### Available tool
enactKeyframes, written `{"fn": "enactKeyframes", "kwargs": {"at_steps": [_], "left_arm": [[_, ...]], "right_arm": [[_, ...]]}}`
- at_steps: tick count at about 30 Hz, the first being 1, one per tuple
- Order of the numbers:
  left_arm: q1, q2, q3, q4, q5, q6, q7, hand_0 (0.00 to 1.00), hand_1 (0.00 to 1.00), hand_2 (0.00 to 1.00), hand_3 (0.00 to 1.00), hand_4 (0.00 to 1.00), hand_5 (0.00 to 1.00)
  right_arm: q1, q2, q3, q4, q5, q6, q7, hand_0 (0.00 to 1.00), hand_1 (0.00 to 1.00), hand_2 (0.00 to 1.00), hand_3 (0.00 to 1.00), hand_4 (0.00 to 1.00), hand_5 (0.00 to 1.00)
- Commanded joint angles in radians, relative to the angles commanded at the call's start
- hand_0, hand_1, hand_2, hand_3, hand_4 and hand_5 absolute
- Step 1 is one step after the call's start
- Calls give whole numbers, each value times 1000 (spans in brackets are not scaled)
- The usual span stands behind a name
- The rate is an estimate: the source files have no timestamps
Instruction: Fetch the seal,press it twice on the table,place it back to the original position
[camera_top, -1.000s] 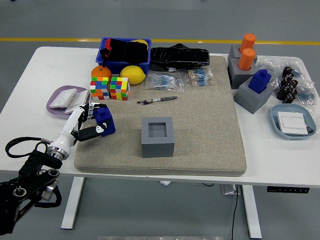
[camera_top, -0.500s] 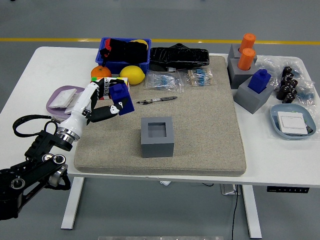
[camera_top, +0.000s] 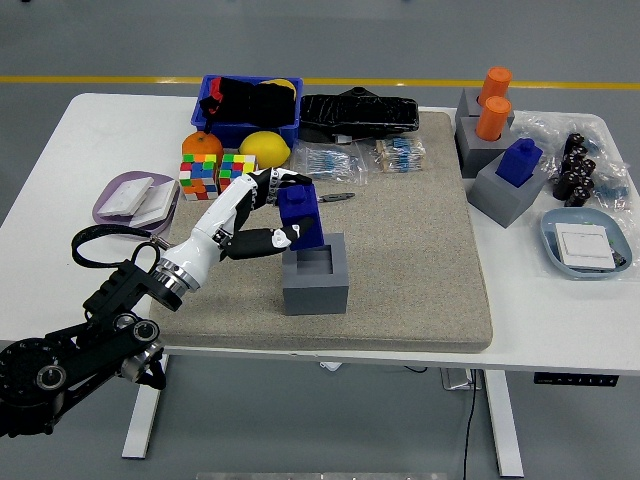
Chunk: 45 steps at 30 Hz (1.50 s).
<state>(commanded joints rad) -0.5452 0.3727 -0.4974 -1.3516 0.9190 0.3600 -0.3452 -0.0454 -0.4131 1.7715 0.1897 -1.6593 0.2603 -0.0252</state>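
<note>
Rightward from the mat's left edge my left hand (camera_top: 262, 215) carried the blue seal (camera_top: 299, 215), fingers clamped round it, above the grey holder (camera_top: 315, 272).

We're looking at a robot test lab or workshop floor. A white standing desk (camera_top: 60, 150) sits on bare grey concrete marked with a yellow line (camera_top: 320, 81), the kind that lanes off a work area. The desk is laid out like a trial bench: a beige mat (camera_top: 420, 250), grey blocks (camera_top: 505, 195) holding sample pieces, puzzle cubes (camera_top: 220, 175), bagged parts (camera_top: 400, 155), a blue bin (camera_top: 250, 125).
</note>
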Motion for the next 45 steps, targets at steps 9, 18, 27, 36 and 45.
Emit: {"fn": "enactKeyframes", "kwargs": {"at_steps": [9,18,27,36,45], "left_arm": [[-51,-10,81,18,-1,-13,21,629,440,499,678,522,2],[-70,-8,103,44,0,-11,21,628,441,500,677,528,2],[-75,-9,116,75,-6,-11,21,627,442,501,678,531,2],[-73,-12,117,86,-13,-13,21,627,443,502,680,530,2],[-69,-13,117,86,-14,-12,19,627,442,502,681,530,2]], "right_arm": [[2,1,4,0,-1,0,0,794,702,678,652,827,467],[2,0,2,0,2,1,0,794,701,678,651,827,467],[3,-1,1,1,2,0,1,794,702,679,651,827,468],[3,0,2,3,3,0,1,793,701,678,653,827,468],[3,-1,-1,3,5,-1,2,793,701,677,653,828,470]]}}
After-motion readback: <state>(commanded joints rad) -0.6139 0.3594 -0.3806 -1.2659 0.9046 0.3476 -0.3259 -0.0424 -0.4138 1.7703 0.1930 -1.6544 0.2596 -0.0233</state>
